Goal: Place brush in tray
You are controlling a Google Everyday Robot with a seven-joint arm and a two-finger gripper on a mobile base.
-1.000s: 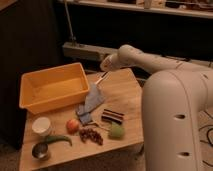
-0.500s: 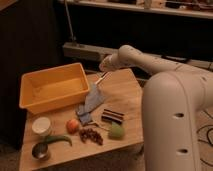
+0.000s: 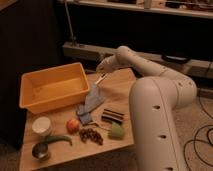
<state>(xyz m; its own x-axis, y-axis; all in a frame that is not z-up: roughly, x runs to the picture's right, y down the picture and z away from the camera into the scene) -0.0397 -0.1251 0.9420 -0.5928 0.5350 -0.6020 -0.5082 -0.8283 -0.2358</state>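
Camera view gives me a wooden table (image 3: 122,80) against a dark wall. My gripper (image 3: 101,68) hangs just right of the yellow-orange tray (image 3: 30,95), open near the brush's upper end, above a blue-grey cloth (image 3: 92,99).

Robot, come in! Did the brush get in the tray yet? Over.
Gripper right of tray, above table. Brush on table, not in tray. Blue cloth lies below.

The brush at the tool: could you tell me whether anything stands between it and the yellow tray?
Nothing visible does. The brush lies right beside the tray, near its right rim, with only bare table between.
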